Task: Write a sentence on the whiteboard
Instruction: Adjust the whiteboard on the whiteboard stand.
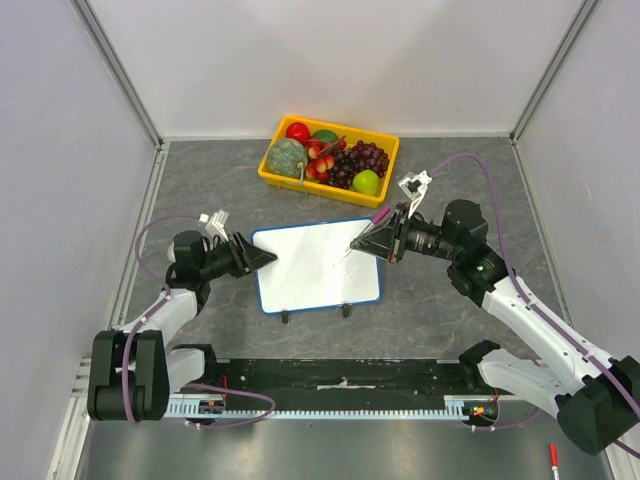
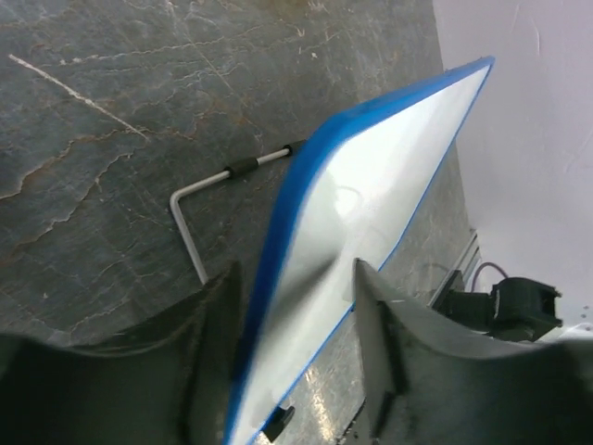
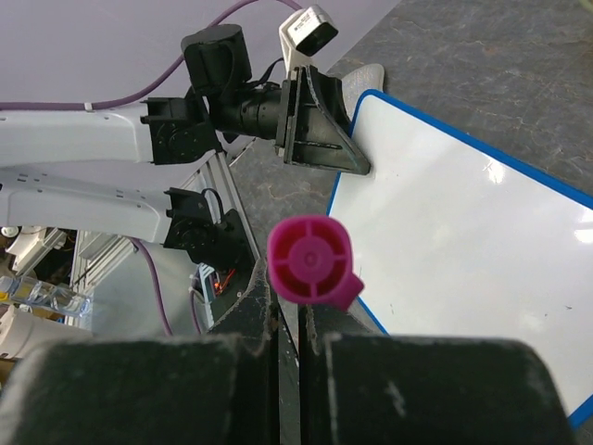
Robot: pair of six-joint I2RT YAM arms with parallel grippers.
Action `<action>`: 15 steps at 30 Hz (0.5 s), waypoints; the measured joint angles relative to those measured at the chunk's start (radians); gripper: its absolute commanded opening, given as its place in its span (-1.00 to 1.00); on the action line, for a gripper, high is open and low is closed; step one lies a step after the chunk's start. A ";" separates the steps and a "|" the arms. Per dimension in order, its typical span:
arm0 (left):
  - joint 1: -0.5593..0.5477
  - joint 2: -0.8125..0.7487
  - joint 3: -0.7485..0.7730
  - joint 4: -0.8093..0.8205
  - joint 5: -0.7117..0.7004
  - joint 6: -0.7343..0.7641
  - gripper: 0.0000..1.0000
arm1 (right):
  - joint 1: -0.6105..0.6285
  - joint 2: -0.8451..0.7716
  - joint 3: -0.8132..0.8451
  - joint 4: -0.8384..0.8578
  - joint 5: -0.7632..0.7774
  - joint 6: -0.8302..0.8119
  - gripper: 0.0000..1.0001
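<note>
The whiteboard (image 1: 315,265) stands tilted mid-table, white with a thin blue rim; its face looks blank and no pink sentence shows. It also shows in the left wrist view (image 2: 389,158) and the right wrist view (image 3: 463,241). My left gripper (image 1: 268,258) is at the board's left edge, its jaws (image 2: 296,269) half open and closing around the rim, one finger off each face. My right gripper (image 1: 365,240) is shut on a magenta marker (image 1: 381,215) held slanted over the board's upper right part. The marker's butt end (image 3: 310,261) faces the wrist camera; its tip is hidden.
A yellow fruit basket (image 1: 300,187) full of fruit stands just behind the board. The board's bent wire stand (image 2: 185,222) lies on the grey table behind it. A red pen (image 1: 551,455) lies at the near right edge. White walls enclose three sides.
</note>
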State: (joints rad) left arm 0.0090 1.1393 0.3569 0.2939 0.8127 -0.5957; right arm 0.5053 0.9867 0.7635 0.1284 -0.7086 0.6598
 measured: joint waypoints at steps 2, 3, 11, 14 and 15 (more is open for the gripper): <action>-0.011 -0.003 -0.023 0.034 -0.001 -0.002 -0.64 | -0.001 0.000 0.000 0.000 -0.003 0.003 -1.00; -0.019 -0.009 -0.040 0.052 0.004 -0.002 -0.92 | -0.002 0.000 0.000 0.001 -0.003 0.003 -1.00; -0.080 -0.195 -0.171 0.198 0.072 -0.076 -0.96 | -0.003 0.000 -0.001 0.008 -0.006 0.003 -1.00; -0.114 -0.261 -0.204 0.202 0.025 -0.092 -0.96 | -0.004 0.000 -0.005 0.013 -0.007 0.003 -1.00; -0.126 -0.284 -0.214 0.201 0.008 -0.093 -0.96 | -0.005 0.000 -0.005 0.013 -0.007 0.003 -1.00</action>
State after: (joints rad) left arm -0.1173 0.8551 0.1425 0.4950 0.8211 -0.6888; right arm 0.5007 0.9867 0.7586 0.1417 -0.7155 0.6628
